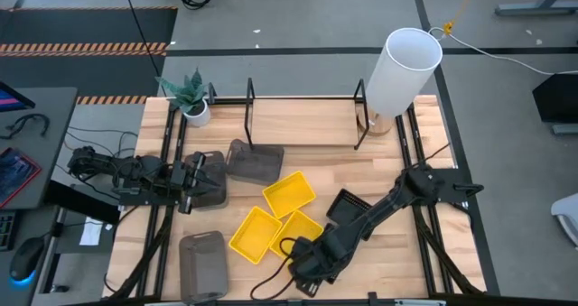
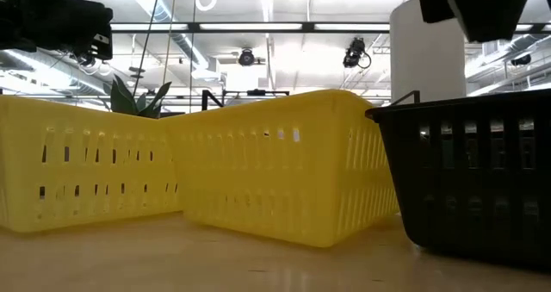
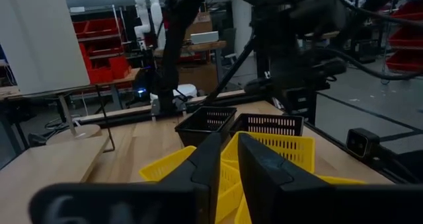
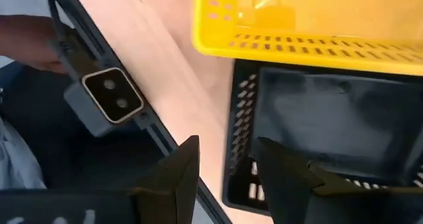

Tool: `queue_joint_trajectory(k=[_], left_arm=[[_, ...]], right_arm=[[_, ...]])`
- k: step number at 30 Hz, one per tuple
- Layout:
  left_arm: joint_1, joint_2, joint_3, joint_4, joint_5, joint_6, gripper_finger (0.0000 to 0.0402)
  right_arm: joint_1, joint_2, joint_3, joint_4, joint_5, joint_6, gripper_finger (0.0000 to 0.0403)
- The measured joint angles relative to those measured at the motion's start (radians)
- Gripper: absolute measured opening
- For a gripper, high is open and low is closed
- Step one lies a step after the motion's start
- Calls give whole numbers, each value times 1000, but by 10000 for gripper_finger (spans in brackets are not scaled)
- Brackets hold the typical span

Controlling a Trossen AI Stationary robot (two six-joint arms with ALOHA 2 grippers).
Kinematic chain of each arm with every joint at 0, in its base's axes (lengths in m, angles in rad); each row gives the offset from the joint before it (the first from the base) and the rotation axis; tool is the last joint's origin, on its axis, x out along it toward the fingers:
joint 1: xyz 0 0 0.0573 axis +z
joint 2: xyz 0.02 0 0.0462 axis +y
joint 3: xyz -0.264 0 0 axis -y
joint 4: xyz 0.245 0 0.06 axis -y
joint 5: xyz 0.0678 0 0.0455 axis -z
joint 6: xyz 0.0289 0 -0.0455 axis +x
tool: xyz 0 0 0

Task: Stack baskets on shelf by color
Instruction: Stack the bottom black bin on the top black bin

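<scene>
Left gripper jaws nearly closed; yellow baskets ahead; black baskets beyond.

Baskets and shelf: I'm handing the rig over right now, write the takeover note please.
Left gripper sits over a grey basket at the table's left.
Right gripper is open, poised at the wall of a black basket near the front edge.
Three yellow baskets lie mid-table.
Shelf at the back: no baskets on it.
Done: nothing stacked. Left: everything.

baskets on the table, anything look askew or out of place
Yes. The three yellow baskets lie loose mid-table at skewed angles, corners crowding. Grey baskets sit scattered, one near the front edge. The shelf at the back holds none.
</scene>
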Motion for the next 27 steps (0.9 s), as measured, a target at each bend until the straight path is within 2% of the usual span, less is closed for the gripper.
queue_joint_trajectory(k=[9,27], left_arm=[[0,0,0,0,0,0,60],[0,0,0,0,0,0,59]], right_arm=[[11,132,204,-170,32,31,153],[51,170,207,-186,103,99,153]])
